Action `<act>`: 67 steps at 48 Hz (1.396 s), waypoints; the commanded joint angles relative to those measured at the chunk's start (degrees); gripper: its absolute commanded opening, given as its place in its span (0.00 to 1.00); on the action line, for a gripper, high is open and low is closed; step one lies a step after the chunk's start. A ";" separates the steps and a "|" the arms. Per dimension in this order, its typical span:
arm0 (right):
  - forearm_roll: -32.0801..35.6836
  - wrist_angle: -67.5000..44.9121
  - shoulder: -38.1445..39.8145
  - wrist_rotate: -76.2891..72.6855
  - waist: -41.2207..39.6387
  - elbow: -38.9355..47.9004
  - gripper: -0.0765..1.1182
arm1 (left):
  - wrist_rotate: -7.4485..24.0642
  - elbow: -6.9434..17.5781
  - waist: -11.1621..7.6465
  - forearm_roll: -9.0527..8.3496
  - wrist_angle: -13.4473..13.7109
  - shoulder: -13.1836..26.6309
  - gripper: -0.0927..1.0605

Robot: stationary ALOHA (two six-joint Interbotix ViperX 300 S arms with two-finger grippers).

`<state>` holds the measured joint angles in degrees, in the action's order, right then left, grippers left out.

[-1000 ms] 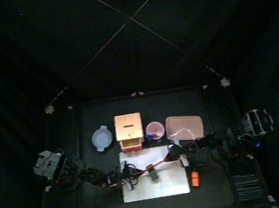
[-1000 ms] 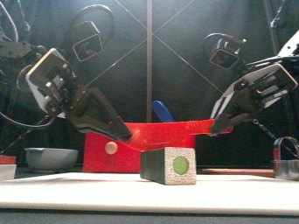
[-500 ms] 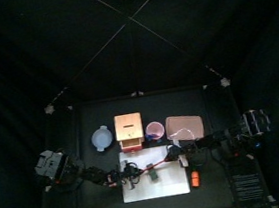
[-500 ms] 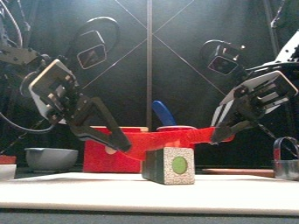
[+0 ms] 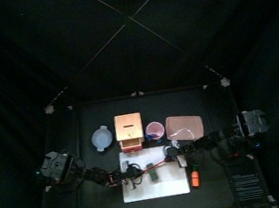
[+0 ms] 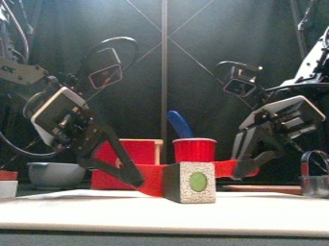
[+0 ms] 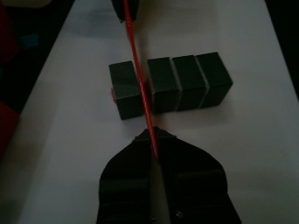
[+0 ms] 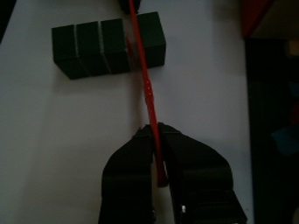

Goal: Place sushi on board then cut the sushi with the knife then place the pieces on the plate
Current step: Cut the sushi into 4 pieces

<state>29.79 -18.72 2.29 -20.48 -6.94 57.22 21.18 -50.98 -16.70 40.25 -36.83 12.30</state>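
Observation:
A dark green sushi roll of several blocks lies on the white cutting board. A red toy knife is held edge-down across it, one end in each gripper. My left gripper is shut on the knife's left end and my right gripper is shut on its right end. In the left wrist view the blade crosses the roll at the seam behind one end block. The right wrist view shows the same blade over the roll, with the jaws closed around it.
Behind the board stand the wooden box with red drawer front, the blue-grey bowl, the red cup with a blue knife, and the pink tray. A red-orange toy lies at the board's right edge. The metal cutter sits far right.
Both grippers have come down together, bringing the red knife from above the roll's top down to the level of the roll. The roll has stayed in place.

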 commanded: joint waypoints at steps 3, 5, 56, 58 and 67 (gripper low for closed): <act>0.62 1.32 3.96 -0.35 -0.70 -1.23 0.38 | 2.11 0.53 0.26 -0.44 -0.26 -4.13 0.44; 0.53 1.93 4.92 -0.44 -0.62 -1.05 0.38 | 2.55 0.79 0.18 -0.35 -0.26 -4.66 0.44; -6.42 9.84 13.18 -1.05 9.93 1.49 0.38 | 2.99 6.42 -6.42 3.78 -0.18 -1.14 0.44; -6.42 9.84 13.18 -1.05 10.02 1.41 0.38 | 3.08 6.50 -6.33 3.69 -0.09 -1.32 0.44; -6.33 9.84 13.36 -1.23 10.90 1.05 0.38 | 3.08 6.42 -6.42 3.78 -0.09 -1.93 0.44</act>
<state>23.64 -8.61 14.94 -21.53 3.78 59.85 24.17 -45.62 -22.76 44.21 -36.74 11.60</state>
